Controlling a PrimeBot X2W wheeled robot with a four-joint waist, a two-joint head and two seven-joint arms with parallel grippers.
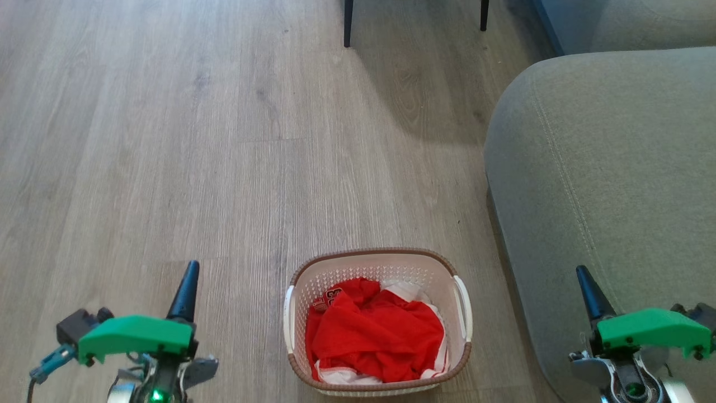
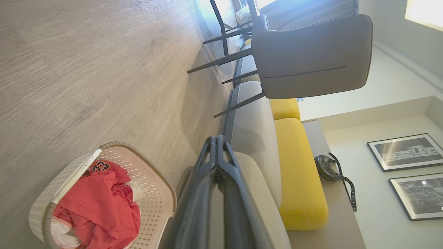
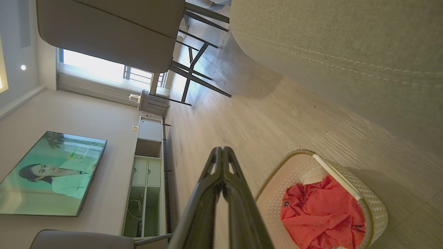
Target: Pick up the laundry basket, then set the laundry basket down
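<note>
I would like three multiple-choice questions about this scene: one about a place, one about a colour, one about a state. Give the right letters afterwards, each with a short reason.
1. Where does the laundry basket stand?
A. on the floor, beside the sofa
B. on the sofa seat
C. on a table

2. What colour is the garment lying on top in the basket?
A. blue
B. red
C. green

3. How are the left gripper and the right gripper?
A. both open over the basket
B. the left one shut on the basket
C. both shut, apart from the basket

Answers:
1 A: wood planks surround the basket, and the sofa is at its right in the head view.
2 B: red cloth fills most of the basket.
3 C: each pair of fingers meets in one tip, one pair on either side of the basket.
</note>
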